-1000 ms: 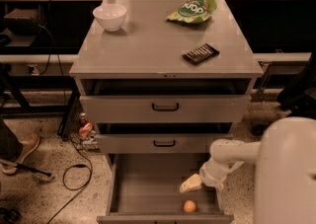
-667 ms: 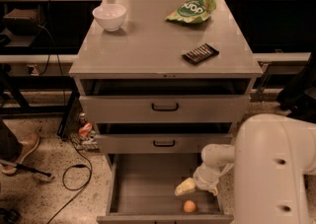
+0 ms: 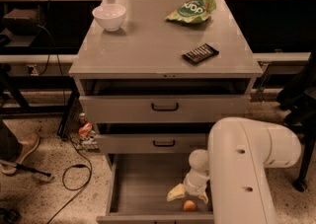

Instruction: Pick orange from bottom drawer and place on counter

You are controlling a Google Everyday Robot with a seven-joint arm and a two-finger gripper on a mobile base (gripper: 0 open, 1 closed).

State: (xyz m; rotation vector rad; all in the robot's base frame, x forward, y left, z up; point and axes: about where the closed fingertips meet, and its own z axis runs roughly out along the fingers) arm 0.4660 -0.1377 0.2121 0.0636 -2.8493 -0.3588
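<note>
From my station I saw the gripper reaching down inside the bottom drawer, which stood pulled well out, its grey floor showing. The jaws were spread apart, with one pale finger angled out to the left. The orange lay on the drawer floor close to the front wall, just below the spread fingers. I could not tell whether they touched it. The bulky white arm filled the right side of my view and hid the drawer's right part.

On the counter a white bowl sat near the far left corner. A green snack bag lay near the far right corner, and a dark flat packet lay toward the right edge, closer to the front. The two upper drawers with black handles were each slightly open.
</note>
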